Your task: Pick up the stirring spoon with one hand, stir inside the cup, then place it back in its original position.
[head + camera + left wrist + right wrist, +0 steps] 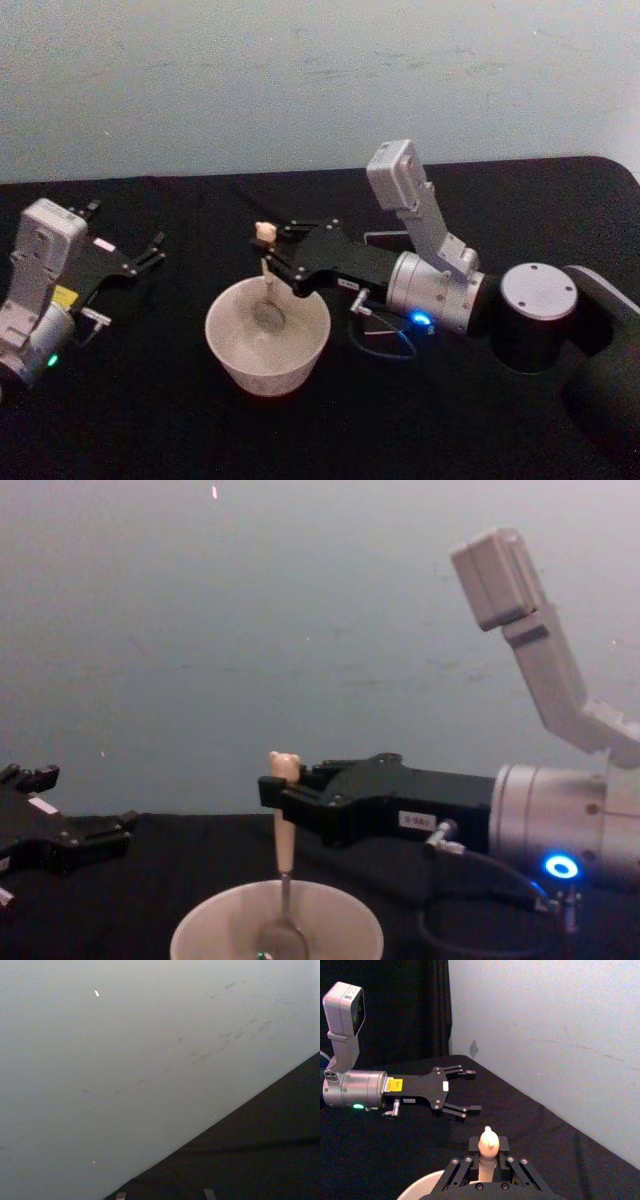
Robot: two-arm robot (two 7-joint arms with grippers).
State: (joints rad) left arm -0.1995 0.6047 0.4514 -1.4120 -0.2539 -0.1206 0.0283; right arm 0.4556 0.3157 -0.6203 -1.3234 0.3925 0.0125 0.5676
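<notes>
Black tabletop (150, 420), pale wall behind. Cup (265, 375): front centre. Stirring spoon (284, 865): upright, bowl in cup, handle pinched by right gripper (275, 790). Pickup done; stirring apparently underway; return outstanding. Left gripper (472, 1090): left edge, fingers spread.

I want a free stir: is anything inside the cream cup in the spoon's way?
Nothing visible does. The black right gripper holds the bear-topped metal spoon upright, its bowl alone inside the wide cream-white cup.

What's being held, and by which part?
The right claw holds the spoon by its beige handle, below the bear head; the left claw is empty.
</notes>
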